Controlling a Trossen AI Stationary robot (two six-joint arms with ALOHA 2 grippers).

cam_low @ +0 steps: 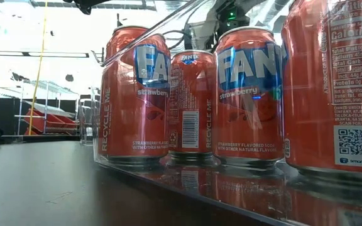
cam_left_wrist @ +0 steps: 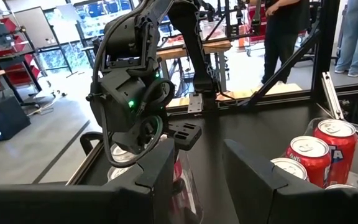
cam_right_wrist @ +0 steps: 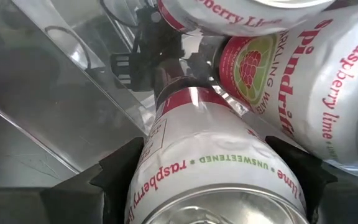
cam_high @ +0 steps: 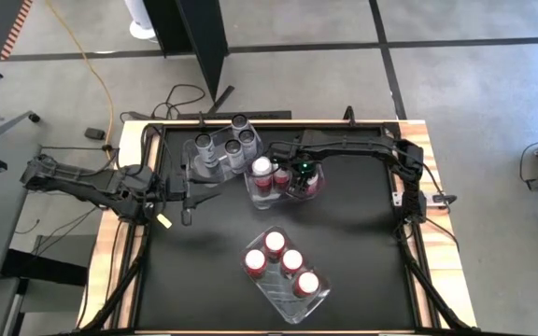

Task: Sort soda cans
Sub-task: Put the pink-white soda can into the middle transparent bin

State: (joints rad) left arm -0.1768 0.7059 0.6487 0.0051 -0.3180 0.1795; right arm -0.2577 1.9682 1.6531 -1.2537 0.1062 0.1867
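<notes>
Three clear bins hold the soda cans. Several dark grey cans (cam_high: 220,145) stand in the far bin, several red cans (cam_high: 283,261) in the near bin; these red cans fill the low view (cam_low: 250,94). White-and-red cans (cam_high: 262,168) stand in the middle bin (cam_high: 250,193). My right gripper (cam_high: 299,177) reaches down into the middle bin and is shut on a white raspberry-lime can (cam_right_wrist: 216,174), which the gripper hides in the high view. My left gripper (cam_high: 187,207) is open and empty (cam_left_wrist: 197,171), high over the table left of the middle bin. My right gripper pinches the white can between its two fingers (cam_right_wrist: 120,168), one on each side of the can's wall just below the silver top (cam_right_wrist: 166,168). The fingers come from above, pointing down. The can stands upright among the other cans in the middle bin.
Other raspberry-lime cans (cam_right_wrist: 303,87) stand close against the held one, and the bin's clear wall (cam_right_wrist: 86,93) is beside it. Bare black table lies between the middle and near bins. People stand in the room beyond the table (cam_left_wrist: 284,31).
</notes>
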